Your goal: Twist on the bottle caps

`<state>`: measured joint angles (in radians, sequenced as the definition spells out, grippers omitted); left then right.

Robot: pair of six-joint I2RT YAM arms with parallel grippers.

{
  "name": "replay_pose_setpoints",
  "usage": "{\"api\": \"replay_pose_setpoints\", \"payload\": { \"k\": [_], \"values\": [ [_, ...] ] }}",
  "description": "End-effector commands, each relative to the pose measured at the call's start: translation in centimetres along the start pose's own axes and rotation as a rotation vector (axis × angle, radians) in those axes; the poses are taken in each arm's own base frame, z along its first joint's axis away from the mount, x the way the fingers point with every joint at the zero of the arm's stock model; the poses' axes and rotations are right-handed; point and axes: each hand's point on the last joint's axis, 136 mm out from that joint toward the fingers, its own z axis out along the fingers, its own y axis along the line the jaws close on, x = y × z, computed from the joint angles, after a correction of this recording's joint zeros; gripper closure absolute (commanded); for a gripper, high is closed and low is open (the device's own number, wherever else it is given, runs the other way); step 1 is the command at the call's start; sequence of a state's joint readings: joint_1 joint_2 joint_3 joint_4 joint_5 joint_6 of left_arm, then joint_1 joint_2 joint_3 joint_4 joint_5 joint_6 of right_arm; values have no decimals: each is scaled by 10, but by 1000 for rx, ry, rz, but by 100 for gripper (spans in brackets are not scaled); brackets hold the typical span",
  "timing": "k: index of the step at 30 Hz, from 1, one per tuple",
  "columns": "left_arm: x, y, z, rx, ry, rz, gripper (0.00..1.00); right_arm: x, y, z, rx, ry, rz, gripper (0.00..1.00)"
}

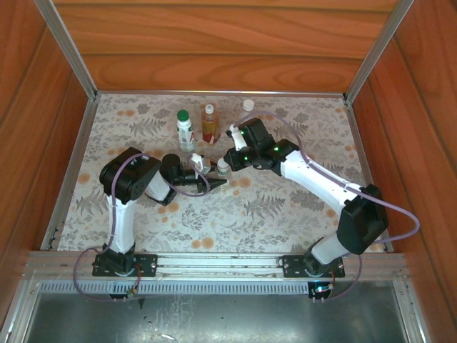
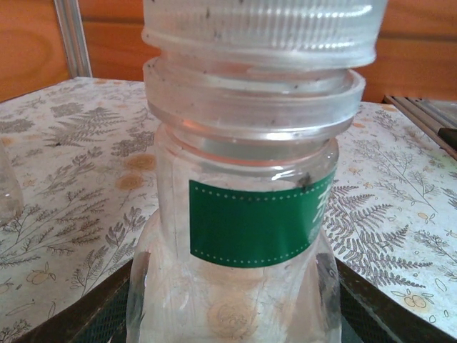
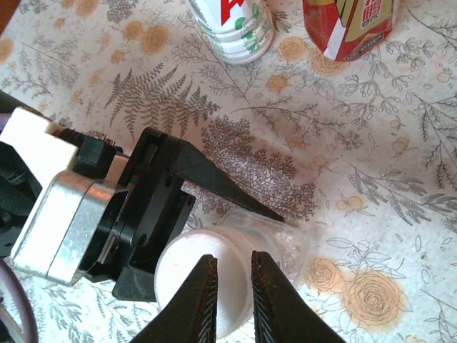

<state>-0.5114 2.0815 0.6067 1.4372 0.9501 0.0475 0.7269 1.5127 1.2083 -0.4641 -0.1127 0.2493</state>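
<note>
My left gripper (image 2: 235,307) is shut on a clear bottle (image 2: 250,221) with a green label, its dark fingers (image 2: 107,307) pressing both sides of the body. A white cap (image 2: 264,28) sits on the bottle's neck. In the right wrist view the same cap (image 3: 182,275) lies just below my right gripper (image 3: 234,286), whose two fingers stand almost together over the cap's top with nothing between them. From above, the held bottle (image 1: 223,170) stands mid-table between my left gripper (image 1: 214,176) and my right gripper (image 1: 227,153).
At the back stand a white bottle with a green cap (image 1: 185,130) and an amber bottle with a red label (image 1: 208,123). A small white-capped item (image 1: 248,105) sits near the back wall. Wooden walls ring the flower-patterned table (image 1: 285,207).
</note>
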Motion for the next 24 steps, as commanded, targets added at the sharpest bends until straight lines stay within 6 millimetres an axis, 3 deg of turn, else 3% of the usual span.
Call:
{"api": "replay_pose_setpoints", "payload": {
  "k": [1, 7, 10, 15, 24],
  "values": [
    [2, -4, 1, 22, 9, -59, 42, 56, 12, 3, -83, 189, 73, 82],
    [2, -5, 2, 25, 9, -60, 42, 54, 33, -15, -197, 154, 45, 80],
    [3, -6, 1, 27, 11, -49, 42, 39, 28, -26, -158, 59, 19, 80],
    [4, -11, 0, 47, 13, -41, 42, 15, 14, -37, -57, -57, -44, 67],
    [6, -20, 0, 88, 15, -25, 42, -13, 0, -14, -61, -31, -4, 70]
  ]
}}
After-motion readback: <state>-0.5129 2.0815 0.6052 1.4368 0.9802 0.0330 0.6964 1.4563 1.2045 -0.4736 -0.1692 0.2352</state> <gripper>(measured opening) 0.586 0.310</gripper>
